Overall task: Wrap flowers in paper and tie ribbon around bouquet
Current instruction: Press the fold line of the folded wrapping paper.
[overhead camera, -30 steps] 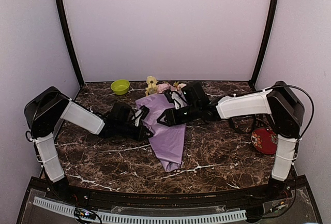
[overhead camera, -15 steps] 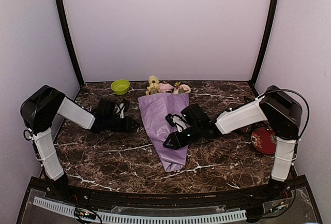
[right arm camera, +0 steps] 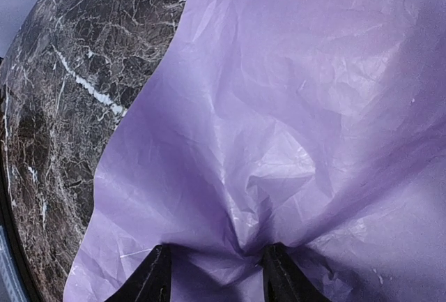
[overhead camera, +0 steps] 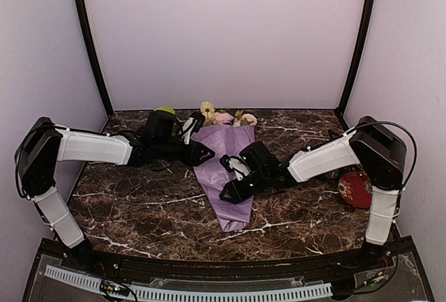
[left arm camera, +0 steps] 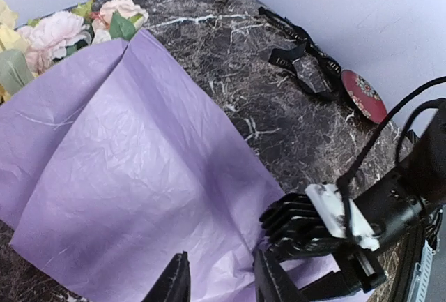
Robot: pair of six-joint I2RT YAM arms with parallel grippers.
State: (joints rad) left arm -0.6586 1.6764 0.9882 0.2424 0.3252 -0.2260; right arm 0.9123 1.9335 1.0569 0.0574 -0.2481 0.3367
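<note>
Lying mid-table: bouquet under two grippers

The bouquet (overhead camera: pixel 224 166) lies at the middle of the table (overhead camera: pixel 139 204), its narrow tip toward the near edge and the flowers (overhead camera: pixel 221 116) poking out toward the far edge. Low on the paper (left arm camera: pixel 139 162) presses the right gripper (overhead camera: pixel 230 192), its fingers partway apart with a pucker of the sheet between them. The left gripper (overhead camera: pixel 202 153) sits at the cone's upper left edge, fingers narrowly parted, holding nothing. The ribbon (left arm camera: pixel 300 58) lies near the right edge, beside a red disc (overhead camera: pixel 356 189).
</note>
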